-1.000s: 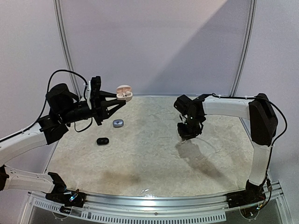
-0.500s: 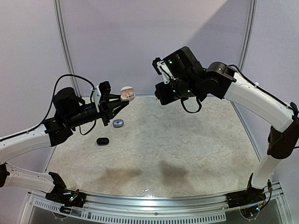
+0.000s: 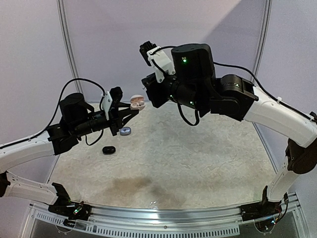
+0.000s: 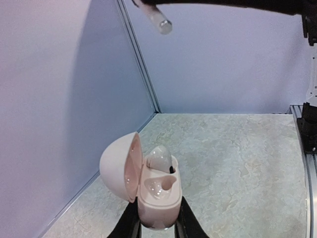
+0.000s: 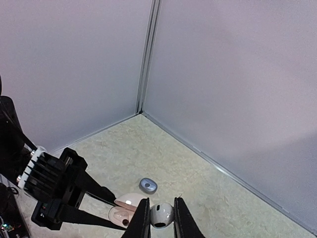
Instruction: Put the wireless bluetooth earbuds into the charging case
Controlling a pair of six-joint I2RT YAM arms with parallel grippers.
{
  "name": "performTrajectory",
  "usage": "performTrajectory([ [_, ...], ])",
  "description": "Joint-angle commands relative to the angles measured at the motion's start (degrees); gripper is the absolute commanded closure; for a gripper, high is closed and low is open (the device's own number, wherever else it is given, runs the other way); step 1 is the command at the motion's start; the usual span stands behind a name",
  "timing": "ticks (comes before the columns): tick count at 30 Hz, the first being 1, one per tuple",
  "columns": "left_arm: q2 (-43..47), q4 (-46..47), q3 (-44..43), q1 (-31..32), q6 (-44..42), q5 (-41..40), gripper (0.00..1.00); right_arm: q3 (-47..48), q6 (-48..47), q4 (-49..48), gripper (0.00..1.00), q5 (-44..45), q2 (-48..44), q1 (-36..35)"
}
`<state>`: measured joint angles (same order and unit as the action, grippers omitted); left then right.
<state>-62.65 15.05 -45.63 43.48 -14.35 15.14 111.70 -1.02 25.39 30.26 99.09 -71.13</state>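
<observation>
We are at the insertion step: our left gripper clamps the open pink case in the air over the worktop's far edge, toward its left corner. One bud is already seated, and our right gripper pinches a white earbud above it. Next, we judge, that earbud must go squarely down into the empty socket. A second ago the right arm hung low over the worktop's right side.
</observation>
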Motion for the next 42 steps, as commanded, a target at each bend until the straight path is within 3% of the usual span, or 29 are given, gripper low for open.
performTrajectory([
  [1,0.27,-1.15,-1.74,0.90,1.52,-1.87,1.00,2.41,-7.70,-4.61,0.93,4.37,4.39,-1.78],
  [10,0.32,0.03,-1.66,0.90,0.76,-4.65,1.00,6.65,-10.16,-0.72,0.94,7.35,10.16,-3.17],
  [42,0.16,0.70,-1.83,0.90,-0.13,-6.04,1.00,6.51,-11.71,0.64,0.99,12.38,12.43,-2.80],
])
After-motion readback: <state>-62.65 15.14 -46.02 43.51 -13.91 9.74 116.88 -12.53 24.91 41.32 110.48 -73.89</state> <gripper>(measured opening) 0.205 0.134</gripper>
